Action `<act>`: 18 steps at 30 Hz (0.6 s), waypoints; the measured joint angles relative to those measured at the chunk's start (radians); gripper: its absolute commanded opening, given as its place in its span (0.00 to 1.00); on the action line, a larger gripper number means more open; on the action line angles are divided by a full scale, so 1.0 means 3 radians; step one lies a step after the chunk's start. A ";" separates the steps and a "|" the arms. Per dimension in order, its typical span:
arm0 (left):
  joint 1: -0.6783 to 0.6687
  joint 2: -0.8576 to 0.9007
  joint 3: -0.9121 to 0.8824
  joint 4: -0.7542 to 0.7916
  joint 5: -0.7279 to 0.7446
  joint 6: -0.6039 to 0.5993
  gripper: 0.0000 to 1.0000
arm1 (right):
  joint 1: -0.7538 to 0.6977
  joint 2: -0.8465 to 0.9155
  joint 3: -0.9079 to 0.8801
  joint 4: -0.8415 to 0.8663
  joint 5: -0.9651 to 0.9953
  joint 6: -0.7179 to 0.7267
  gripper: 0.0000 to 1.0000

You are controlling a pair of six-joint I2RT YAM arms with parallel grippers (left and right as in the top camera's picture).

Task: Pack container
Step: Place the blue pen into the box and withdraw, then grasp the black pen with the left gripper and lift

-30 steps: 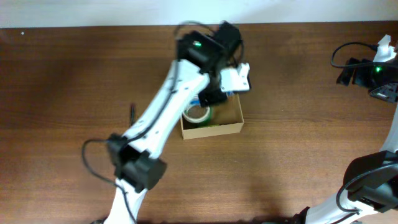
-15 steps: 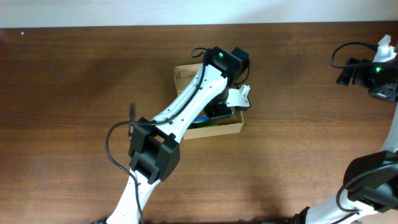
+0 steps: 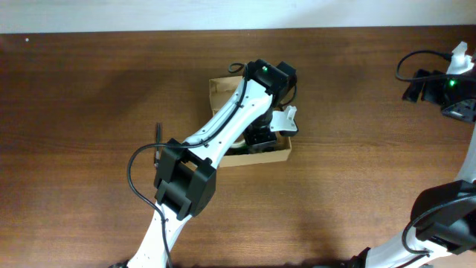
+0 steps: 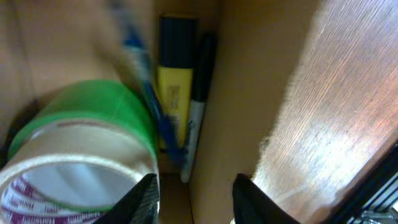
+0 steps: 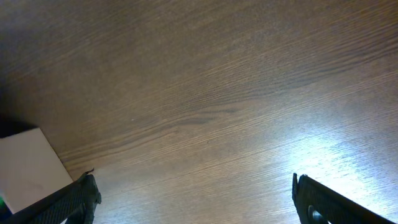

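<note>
The container (image 3: pixel 219 91) is a tan cardboard box in the middle of the table, largely covered by my left arm. My left gripper (image 3: pixel 260 138) reaches down into it. Inside the box lie a green tape roll (image 4: pixel 84 140), a yellow highlighter (image 4: pixel 174 93), a black marker (image 4: pixel 200 87) and a blurred blue pen (image 4: pixel 144 87). Beyond the highlighter, the left gripper (image 4: pixel 196 202) is open, its jaws parted over the box floor beside the container's wall (image 4: pixel 239 93), gripping nothing. Far to the right, my right gripper (image 5: pixel 196 205) hangs wide open over bare wood.
A thin dark pen (image 3: pixel 158 134) lies on the table left of the box. Black cables and gear (image 3: pixel 420 82) sit at the far right by the right arm. A white object (image 5: pixel 25 171) shows at the lower left of the right wrist view.
The left arm swung over the box and lowered into it, hiding the tape roll from above. Its gripper went from shut to open, and the blue pen now lies blurred in the box.
</note>
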State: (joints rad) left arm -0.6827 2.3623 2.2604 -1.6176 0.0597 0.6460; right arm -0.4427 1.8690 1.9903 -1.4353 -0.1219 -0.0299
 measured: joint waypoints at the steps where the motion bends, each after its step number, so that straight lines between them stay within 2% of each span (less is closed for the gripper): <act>1: 0.0000 0.0000 0.0000 -0.0022 -0.0025 -0.0010 0.25 | 0.0000 0.0000 0.0000 0.0000 0.0000 0.0001 0.99; 4: 0.0000 0.0000 0.0001 -0.0071 -0.0120 -0.0106 0.23 | 0.0000 0.0000 -0.0001 0.0000 0.0000 0.0003 0.99; 10: 0.0089 -0.0239 -0.0032 -0.0050 -0.0467 -0.0443 0.44 | 0.0001 0.0000 -0.0001 0.0000 -0.0001 0.0003 0.99; 15: 0.0549 -0.1179 -0.0131 0.0286 -0.0552 -0.0765 0.54 | 0.0000 0.0000 -0.0001 0.0000 -0.0001 0.0001 0.99; 18: 0.1184 -0.1900 -0.0343 0.0423 -0.0580 -0.1073 0.56 | 0.0000 0.0000 -0.0001 0.0000 0.0000 0.0001 0.99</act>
State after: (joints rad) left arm -0.3275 1.7924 2.1574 -1.4906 -0.1143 0.3241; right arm -0.4427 1.8690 1.9900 -1.4353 -0.1219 -0.0296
